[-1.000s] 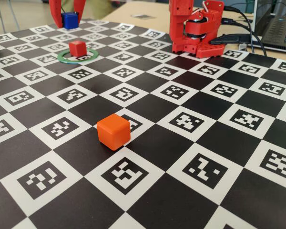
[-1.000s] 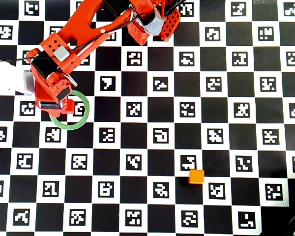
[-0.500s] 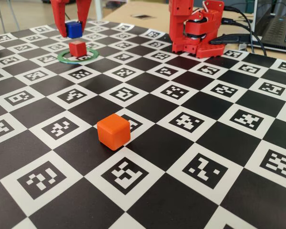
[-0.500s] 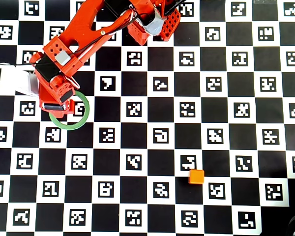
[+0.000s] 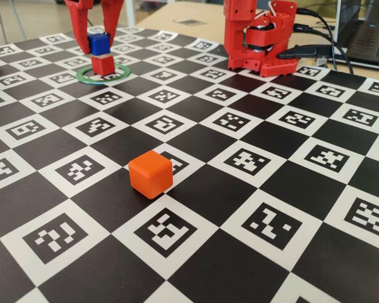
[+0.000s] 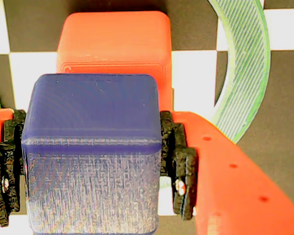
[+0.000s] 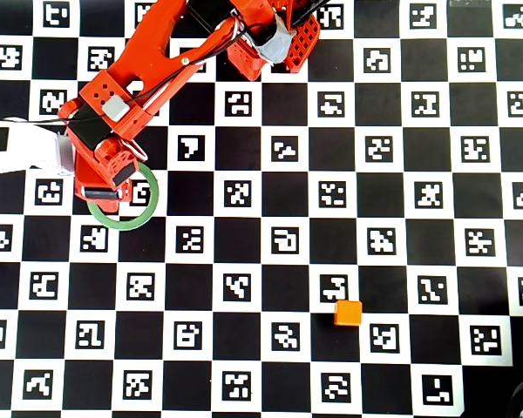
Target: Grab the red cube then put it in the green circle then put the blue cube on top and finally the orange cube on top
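My gripper point(image 5: 98, 44) is shut on the blue cube point(image 5: 98, 42), its black pads point(image 6: 179, 161) pressed against both sides of the cube point(image 6: 93, 147). The blue cube sits on or just above the red cube point(image 5: 103, 65), shifted slightly left of it in the fixed view. The red cube point(image 6: 115, 44) stands inside the green circle point(image 5: 88, 77), whose arc also shows in the wrist view point(image 6: 245, 63). The orange cube point(image 5: 151, 173) lies alone on the board near the front, far from the gripper, and also shows in the overhead view point(image 7: 348, 312). In the overhead view the arm point(image 7: 105, 165) hides both stacked cubes over the ring point(image 7: 131, 223).
The arm's red base point(image 5: 259, 38) stands at the back of the checkered marker board point(image 5: 240, 208). A laptop point(image 5: 369, 31) and cables lie behind it at the right. A white object point(image 7: 22, 148) lies at the board's left edge in the overhead view.
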`<state>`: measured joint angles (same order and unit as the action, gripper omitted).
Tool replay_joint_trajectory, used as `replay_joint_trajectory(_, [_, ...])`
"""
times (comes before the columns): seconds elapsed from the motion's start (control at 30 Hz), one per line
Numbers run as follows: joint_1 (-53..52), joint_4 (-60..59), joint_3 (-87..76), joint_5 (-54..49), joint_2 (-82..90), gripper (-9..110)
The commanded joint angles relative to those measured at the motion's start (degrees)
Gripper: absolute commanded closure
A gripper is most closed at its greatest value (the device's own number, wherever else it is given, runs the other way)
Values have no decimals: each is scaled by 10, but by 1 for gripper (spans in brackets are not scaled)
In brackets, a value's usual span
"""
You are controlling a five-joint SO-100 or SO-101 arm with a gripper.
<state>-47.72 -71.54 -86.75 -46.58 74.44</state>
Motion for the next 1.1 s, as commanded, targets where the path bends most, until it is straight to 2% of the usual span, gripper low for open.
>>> replay_joint_trajectory(0.0, [-4, 6, 7, -4, 19, 87])
replay_joint_trajectory(0.9, [-13, 27, -18, -18, 20, 87])
replay_joint_trajectory(1.07, [-13, 30, -18, -10, 20, 75])
